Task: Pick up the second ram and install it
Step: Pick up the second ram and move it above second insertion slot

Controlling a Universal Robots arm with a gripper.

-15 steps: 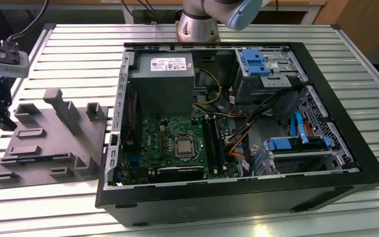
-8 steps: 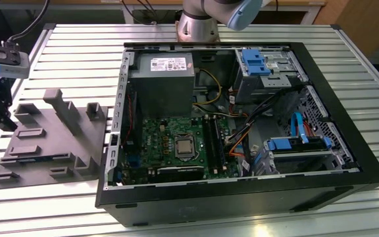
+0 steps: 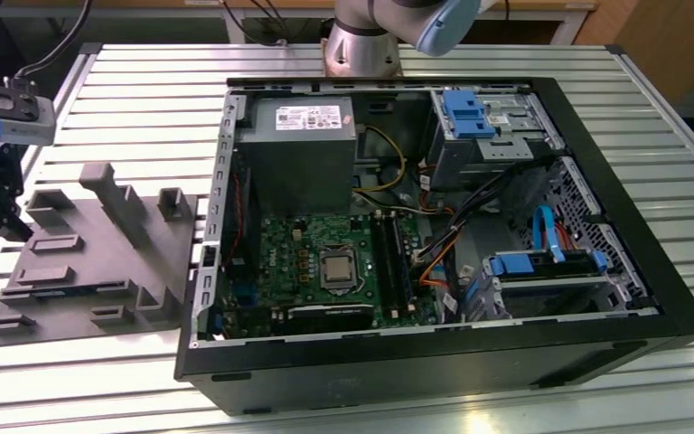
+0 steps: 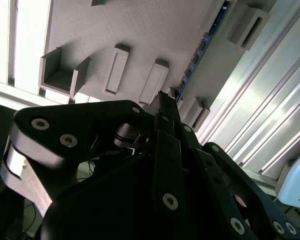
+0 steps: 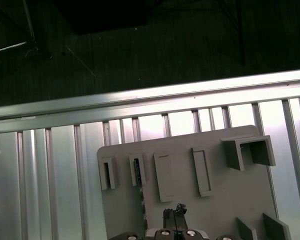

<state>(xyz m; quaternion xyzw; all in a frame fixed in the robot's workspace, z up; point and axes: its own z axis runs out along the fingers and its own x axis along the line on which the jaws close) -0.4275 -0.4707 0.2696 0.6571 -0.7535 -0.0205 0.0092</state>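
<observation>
The ram (image 4: 202, 47) stands on its long edge in the grey plate (image 4: 140, 30), a thin blue-green strip held between raised blocks. In the second wrist view it runs away from my gripper (image 4: 162, 101). Its near end is just beside the gripper's tip and a little off to one side, not inside the grip. In the first wrist view I look straight down on it. There the ram (image 5: 137, 172) shows edge-on as a dark sliver in one of the plate's small pockets, and my gripper (image 5: 175, 216) sits near it but apart, over bare plate (image 5: 225, 200).

In the exterior view my wrist hangs at the exterior view's left edge, above the outer side of the plate (image 3: 106, 258). The gripper (image 3: 4, 221) points down at it, and a boxy camera (image 3: 15, 116) rides above. My base (image 3: 363, 45) stands at the far side of the bench (image 3: 142, 90), behind the open computer case (image 3: 444, 362), so I am reaching well out away from the case. The case lies on its side on the bench just beside the plate, toward the exterior view's right.

My gripper looks drawn together, closing to a point at its end, and it grips nothing. It is not touching the ram. It is not touching the plate either.
</observation>
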